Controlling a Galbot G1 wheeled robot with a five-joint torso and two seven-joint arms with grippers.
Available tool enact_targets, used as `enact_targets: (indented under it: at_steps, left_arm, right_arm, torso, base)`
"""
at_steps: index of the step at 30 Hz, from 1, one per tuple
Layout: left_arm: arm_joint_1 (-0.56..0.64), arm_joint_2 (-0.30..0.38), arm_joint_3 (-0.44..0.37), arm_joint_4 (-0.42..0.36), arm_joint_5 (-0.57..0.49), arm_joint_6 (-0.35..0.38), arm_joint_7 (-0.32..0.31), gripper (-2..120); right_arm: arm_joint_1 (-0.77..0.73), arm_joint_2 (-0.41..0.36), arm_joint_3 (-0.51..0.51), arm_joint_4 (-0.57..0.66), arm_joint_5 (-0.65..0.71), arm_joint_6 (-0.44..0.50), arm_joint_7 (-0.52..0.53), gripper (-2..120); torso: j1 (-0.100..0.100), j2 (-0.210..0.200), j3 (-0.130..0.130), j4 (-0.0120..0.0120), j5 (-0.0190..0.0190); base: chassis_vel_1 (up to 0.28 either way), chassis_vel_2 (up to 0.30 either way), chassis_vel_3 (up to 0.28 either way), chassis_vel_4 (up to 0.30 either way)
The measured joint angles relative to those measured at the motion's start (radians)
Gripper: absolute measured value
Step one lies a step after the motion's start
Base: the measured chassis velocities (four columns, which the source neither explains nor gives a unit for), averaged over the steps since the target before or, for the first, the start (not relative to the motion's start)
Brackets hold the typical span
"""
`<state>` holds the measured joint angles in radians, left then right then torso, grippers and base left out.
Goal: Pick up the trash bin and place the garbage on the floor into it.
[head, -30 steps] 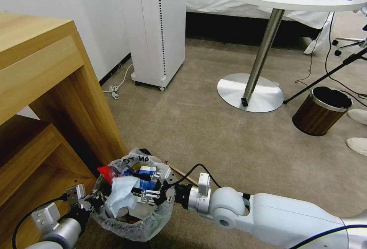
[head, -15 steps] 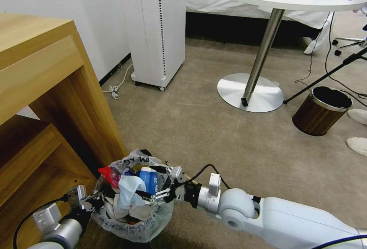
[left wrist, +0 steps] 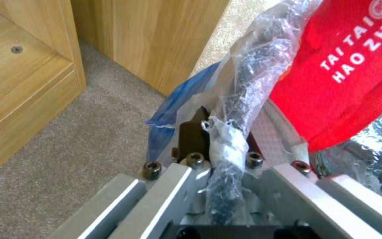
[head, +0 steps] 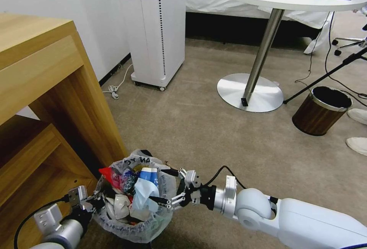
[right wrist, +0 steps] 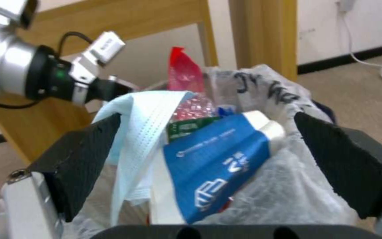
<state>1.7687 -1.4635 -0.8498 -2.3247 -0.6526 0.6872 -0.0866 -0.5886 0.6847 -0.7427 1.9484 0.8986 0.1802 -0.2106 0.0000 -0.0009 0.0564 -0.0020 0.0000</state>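
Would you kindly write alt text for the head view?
A small round black trash bin lined with a crinkly white plastic bag brims with litter, including a blue mask. The left gripper clamps its rim while the open right gripper hovers at the opposite edge, over beige carpet.

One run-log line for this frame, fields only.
left gripper: shut on trash bin rim | right gripper: open at bin's right side | blue mask, blue-white carton: in bin

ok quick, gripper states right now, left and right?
Left gripper: shut on the trash bin, clamping its bag-lined rim.
Right gripper: open, holding nothing, fingers spread at the bin's rim before the blue mask and carton.
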Motion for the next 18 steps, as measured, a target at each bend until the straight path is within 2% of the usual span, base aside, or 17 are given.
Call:
enact_targets:
  at_steps: [8, 14, 18]
  left_arm:
    - [0.005, -0.006, 0.004, 0.0, 0.01, -0.006, 0.004, 1]
    - [0.003, -0.004, 0.004, 0.003, 0.009, -0.008, 0.005, 1]
    - [-0.003, -0.003, 0.004, 0.009, 0.008, -0.008, 0.006, 1]
  right_arm:
    - [0.002, 0.024, -0.018, -0.021, -0.019, -0.024, 0.048, 100]
    - [0.042, 0.097, -0.052, -0.043, 0.01, -0.046, 0.134, 100]
    - [0.07, 0.124, -0.068, -0.06, 0.024, -0.039, 0.108, 100]
  torso:
    - [0.0, 0.0, 0.0, -0.0001, -0.0001]
    - [0.0, 0.0, 0.0, 0.0, 0.0]
    - [0.0, 0.0, 0.0, 0.0001, -0.0002]
  base:
    - [0.0, 0.0, 0.0, 0.0]
    - [0.0, 0.0, 0.0, 0.0]
    - [0.0, 0.0, 0.0, 0.0]
